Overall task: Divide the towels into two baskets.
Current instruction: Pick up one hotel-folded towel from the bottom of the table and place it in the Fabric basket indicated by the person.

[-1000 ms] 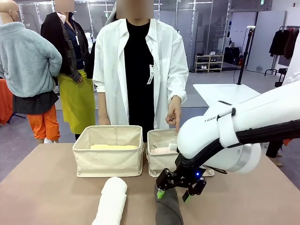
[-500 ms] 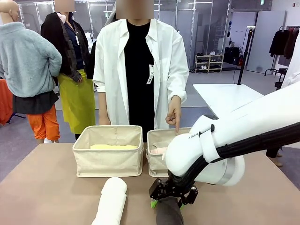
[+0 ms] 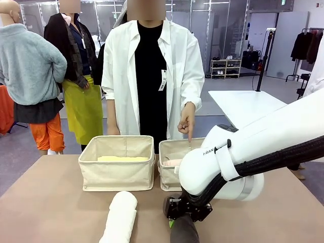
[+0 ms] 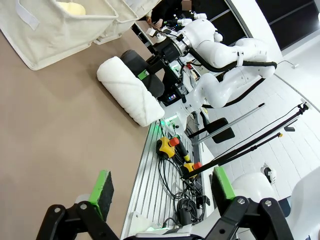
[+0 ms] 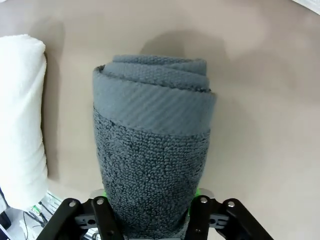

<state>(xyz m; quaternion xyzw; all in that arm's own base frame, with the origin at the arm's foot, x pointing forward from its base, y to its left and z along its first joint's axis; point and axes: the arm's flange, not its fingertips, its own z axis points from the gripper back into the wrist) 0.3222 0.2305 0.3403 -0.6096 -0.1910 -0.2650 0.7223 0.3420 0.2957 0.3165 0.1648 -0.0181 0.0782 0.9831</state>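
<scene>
The right arm (image 3: 273,126) is glossy white, with rounded housings, small dark lettering (image 3: 208,150) on the bulge just behind its pincer and a black ribbed cable sleeve (image 3: 283,154) along the underside. The right gripper (image 3: 182,218) is black. The left gripper (image 4: 162,187) has black linked fingers (image 4: 75,220), silver pins (image 4: 237,201) and green pads (image 4: 103,186). The person (image 3: 152,76) beyond the pincers wears an open white shirt over black.

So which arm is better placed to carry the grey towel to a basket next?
Right. The right tool clamps the dark grey towel from both sides; the left tool hangs open farther off, with the white towel lying between it and the grey one.
</scene>
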